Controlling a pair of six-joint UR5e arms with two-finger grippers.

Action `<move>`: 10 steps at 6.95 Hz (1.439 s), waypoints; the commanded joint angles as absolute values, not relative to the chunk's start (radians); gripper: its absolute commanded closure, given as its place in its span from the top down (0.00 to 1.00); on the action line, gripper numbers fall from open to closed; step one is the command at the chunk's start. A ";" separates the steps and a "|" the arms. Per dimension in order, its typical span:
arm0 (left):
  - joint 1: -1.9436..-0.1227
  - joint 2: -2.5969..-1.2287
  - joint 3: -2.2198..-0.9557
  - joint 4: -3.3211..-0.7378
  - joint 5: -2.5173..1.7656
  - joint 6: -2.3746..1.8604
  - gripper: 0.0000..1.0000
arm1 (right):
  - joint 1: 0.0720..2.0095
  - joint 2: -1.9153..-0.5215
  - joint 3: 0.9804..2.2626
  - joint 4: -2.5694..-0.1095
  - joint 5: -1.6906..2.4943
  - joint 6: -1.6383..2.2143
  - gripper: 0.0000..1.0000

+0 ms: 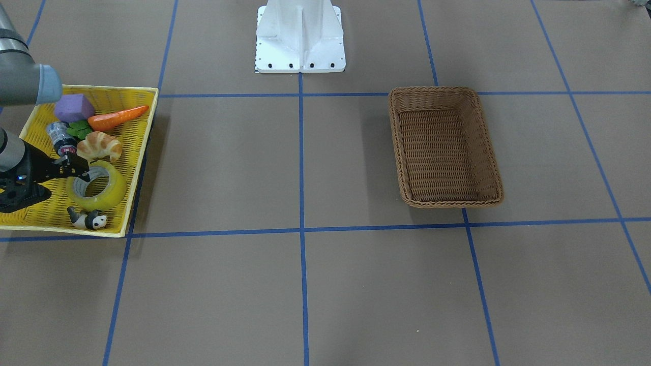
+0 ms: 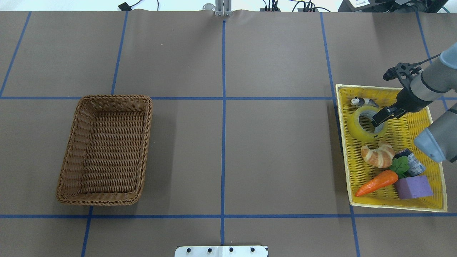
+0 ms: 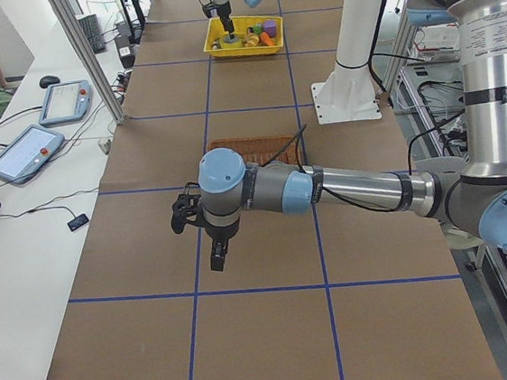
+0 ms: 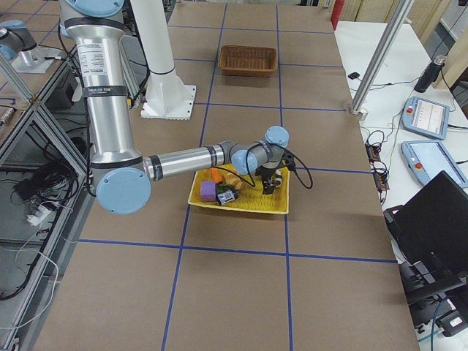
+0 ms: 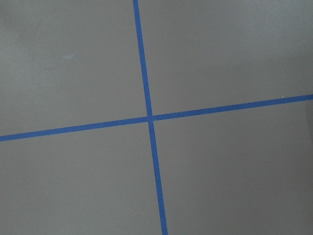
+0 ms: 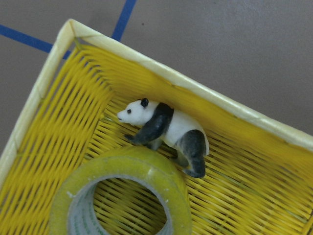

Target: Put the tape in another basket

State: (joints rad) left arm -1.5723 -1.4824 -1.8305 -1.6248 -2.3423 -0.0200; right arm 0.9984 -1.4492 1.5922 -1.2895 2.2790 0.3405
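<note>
We see the tape [image 1: 116,192], a wide translucent yellow roll, lying flat with its hole up in a shallow yellow tray [image 1: 112,89] at the left of the front-facing view. In the overhead view the tape [image 2: 354,127] sits at the right, in the upper part of the tray [image 2: 403,125].

The right gripper [image 1: 75,169] is low over the roll with its fingers spread. One dark finger reaches over the centre hole and the other stays outside the ring, towards a small grey cylinder [image 1: 60,137]. We cannot tell whether either finger touches the tape.

A toy panda [image 1: 89,219] stands just beside the roll, between it and the tray's corner; the right wrist view shows the panda [image 6: 164,129] close behind the tape [image 6: 142,164]. On the roll's other side lies a croissant [image 1: 99,146], then green leaves [image 1: 79,129], a carrot [image 1: 117,118] and a purple block [image 1: 74,108].

The basket [image 1: 487,147], deep brown wicker, sits well apart at the right of the front-facing view, and at the left of the overhead view [image 2: 73,146]. Brown table [image 1: 229,168] with blue grid lines lies between tray and basket.

The left gripper [image 3: 217,259] shows only in the left side view, hanging above the table nearer the camera than the basket. We cannot tell how its fingers stand.
</note>
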 commanded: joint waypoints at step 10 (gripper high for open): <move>-1.571 -1.505 -1.836 -1.670 -2.356 -0.031 0.98 | 1.121 -1.332 1.779 -1.273 2.487 0.471 0.00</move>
State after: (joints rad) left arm -1.5717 -1.4900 -1.8338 -1.6423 -2.3555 -0.0223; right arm 1.1130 -1.4073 1.7595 -1.2770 2.4763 0.3787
